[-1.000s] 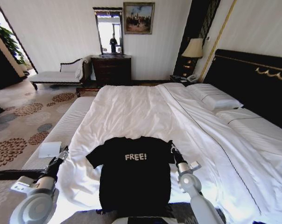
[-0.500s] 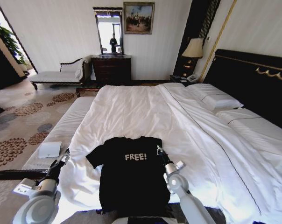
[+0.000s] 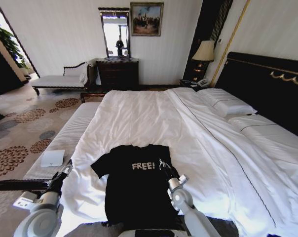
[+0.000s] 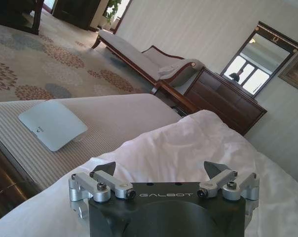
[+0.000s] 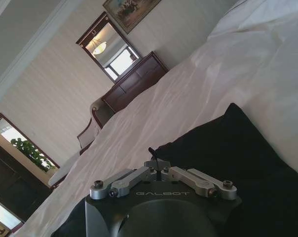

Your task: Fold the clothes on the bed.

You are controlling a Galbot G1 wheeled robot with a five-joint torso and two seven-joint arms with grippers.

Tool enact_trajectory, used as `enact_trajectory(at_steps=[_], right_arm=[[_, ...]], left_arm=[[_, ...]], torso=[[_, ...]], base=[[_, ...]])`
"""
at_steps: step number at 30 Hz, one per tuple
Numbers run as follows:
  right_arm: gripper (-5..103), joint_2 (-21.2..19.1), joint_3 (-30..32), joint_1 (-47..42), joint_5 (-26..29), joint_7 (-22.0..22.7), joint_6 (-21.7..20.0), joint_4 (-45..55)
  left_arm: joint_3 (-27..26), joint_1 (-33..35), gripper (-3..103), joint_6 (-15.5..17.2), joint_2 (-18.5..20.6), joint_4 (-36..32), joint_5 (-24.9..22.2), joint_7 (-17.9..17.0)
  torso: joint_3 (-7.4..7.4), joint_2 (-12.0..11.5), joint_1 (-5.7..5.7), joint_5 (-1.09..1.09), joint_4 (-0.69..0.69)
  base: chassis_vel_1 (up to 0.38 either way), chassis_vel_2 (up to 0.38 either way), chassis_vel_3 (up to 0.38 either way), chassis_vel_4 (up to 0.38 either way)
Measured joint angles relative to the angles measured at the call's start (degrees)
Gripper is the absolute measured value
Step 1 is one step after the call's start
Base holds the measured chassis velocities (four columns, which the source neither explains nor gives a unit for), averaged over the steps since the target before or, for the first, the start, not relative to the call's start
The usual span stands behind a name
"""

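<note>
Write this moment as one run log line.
right gripper: shut on T-shirt sleeve, over chest | left gripper: open, beside bed

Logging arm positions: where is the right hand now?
In the head view, the right hand is over the black "FREE!" T-shirt, beside the lettering on the robot's right, fingers pinched together.

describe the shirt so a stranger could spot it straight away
Find the big white bed with its dark headboard; at its near edge lies the T-shirt, spread flat. It is the only black thing on the white sheets, with white "FREE!" lettering on the chest.
</note>
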Motion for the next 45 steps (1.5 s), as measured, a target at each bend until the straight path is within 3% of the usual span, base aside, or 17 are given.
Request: enact_trajectory(at_steps=[2, 4, 5, 9, 12, 16, 18, 19, 20, 21, 25, 30, 45], right_arm=[[8, -0.12, 0.65, -0.02, 0.16, 0.08, 0.00, 1.03], [8, -0.29, 1.36, -0.32, 0.74, -0.02, 0.02, 2.49], [18, -0.56, 2.22, -0.96, 1.97, -0.25, 0.06, 4.61], [29, -1.01, 4.16, -2.29, 5.48, -0.47, 0.07, 9.52], [45, -1.15, 7.35, -2.83, 7.88, 0.47, -0.16, 12.68], [56, -1.15, 9.82, -2.77, 8.23, 1.19, -0.33, 12.95], [61, -1.11, 10.83, -2.76, 8.32, 1.56, -0.37, 12.97], [73, -1.06, 11.48, -2.83, 8.40, 1.93, -0.41, 12.97], [73, -1.05, 11.72, -2.93, 8.41, 2.11, -0.46, 12.97], [73, -1.05, 11.72, -2.93, 8.41, 2.11, -0.46, 12.97], [94, -0.94, 11.99, -3.29, 7.91, 2.67, -0.63, 12.47], [100, -0.79, 12.06, -3.43, 7.27, 3.20, -0.83, 11.88], [100, -0.29, 12.33, -3.33, 5.96, 4.15, -1.27, 11.32]], left_arm=[[0.27, -0.42, 100, 0.00, -0.05, 0.53, -0.02, -0.21], [0.46, -0.73, 100, 0.02, -0.06, 1.03, -0.06, -0.33], [0.67, -1.10, 100, 0.06, -0.08, 1.73, -0.14, -0.42], [0.89, -1.98, 100, 0.27, -0.06, 3.36, -0.79, -0.55], [1.45, -4.07, 100, 1.19, 0.51, 6.34, -3.71, -1.01], [3.22, -6.54, 100, 1.96, 1.30, 9.95, -5.64, -0.37], [4.12, -7.84, 100, 2.72, 1.31, 11.31, -8.81, 0.21], [4.70, -9.30, 100, 3.60, 0.99, 12.58, -12.73, 0.43], [5.08, -10.04, 100, 3.96, 0.81, 13.44, -14.19, 0.47], [5.08, -10.04, 100, 3.96, 0.81, 13.44, -14.19, 0.47], [6.98, -12.71, 100, 5.08, 0.16, 17.26, -16.26, 0.52], [7.79, -14.15, 100, 5.36, -0.54, 19.75, -16.39, 0.49], [9.91, -15.87, 98, 5.23, 0.79, 25.75, -15.39, 1.20]], torso=[[0.00, 0.00, 0.00, 0.01, 0.00], [0.00, 0.00, 0.00, 0.00, 0.00], [0.00, 0.00, 0.00, 0.00, 0.00], [0.00, 0.00, 0.00, -0.01, -0.01], [0.00, 0.00, 0.00, -0.01, 0.00], [0.00, 0.00, 0.00, -0.01, -0.01], [0.01, 0.00, 0.00, -0.01, -0.01], [0.00, 0.00, 0.00, 0.00, -0.01], [0.00, 0.00, 0.00, 0.00, -0.01], [0.00, 0.00, 0.00, 0.00, -0.01], [0.01, 0.00, 0.00, 0.00, -0.01], [0.00, 0.00, 0.00, 0.00, -0.01], [0.00, 0.00, 0.00, 0.00, 0.00]], base=[[0.000, 0.000, 0.000, 0.000], [0.000, 0.000, 0.000, 0.000], [0.000, 0.000, 0.000, 0.000], [0.000, 0.000, 0.000, 0.000], [0.000, 0.000, 0.000, 0.000], [0.000, 0.000, 0.000, 0.000], [0.000, 0.000, 0.000, 0.000], [0.000, 0.000, 0.000, 0.000], [0.000, 0.000, 0.000, 0.000], [0.000, 0.000, 0.000, 0.000], [0.000, 0.000, 0.000, 0.000], [0.000, 0.000, 0.000, 0.000], [0.000, 0.000, 0.000, 0.000]])
